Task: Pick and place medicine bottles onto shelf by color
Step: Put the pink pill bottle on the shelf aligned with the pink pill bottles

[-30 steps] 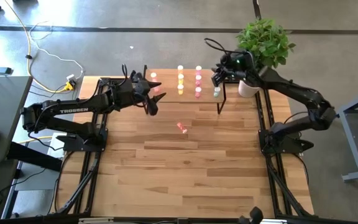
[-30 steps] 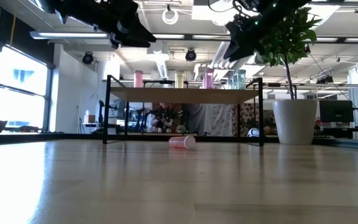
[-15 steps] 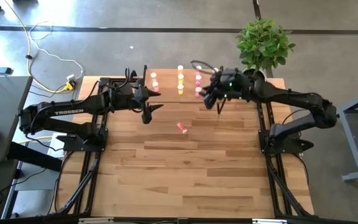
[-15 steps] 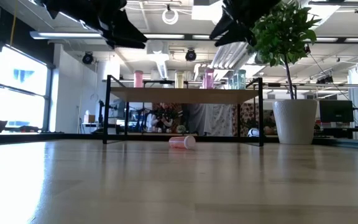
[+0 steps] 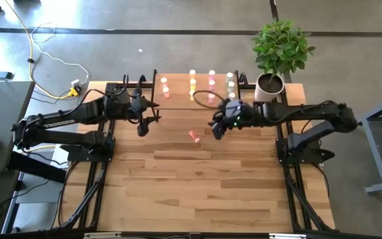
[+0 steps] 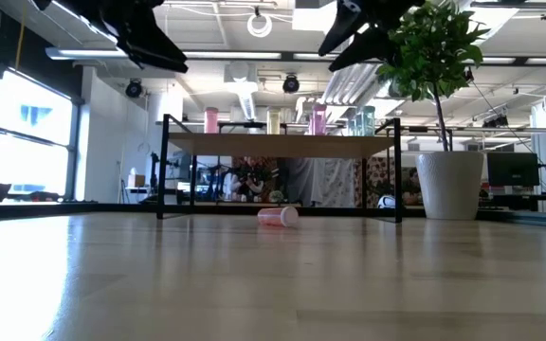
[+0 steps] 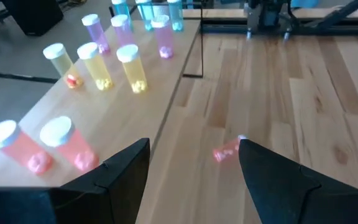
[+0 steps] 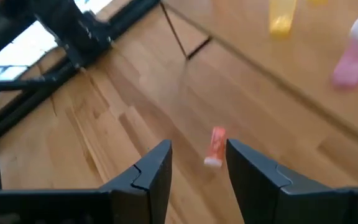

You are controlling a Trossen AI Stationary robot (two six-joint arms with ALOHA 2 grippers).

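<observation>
The shelf stands at the table's far middle. Medicine bottles stand upright on it in rows by colour: red, yellow, pink, pale green. One red bottle lies on its side on the table in front of the shelf, also in the low view. My left gripper hovers open off the shelf's left near corner. My right gripper hovers open just right of the lying bottle, high above the table. Neither gripper has anything between its fingers.
A potted plant stands at the table's far right corner, next to the shelf's right end. The shelf has thin black legs. Bare wooden table top stretches from the lying bottle to the near edge.
My right gripper has swung from the shelf's right end toward the table's left and near side, rolling as it went, and now hangs near the lying red bottle. My left gripper has drawn back from the shelf's left end toward the table's left edge. The lying bottle has kept still.
</observation>
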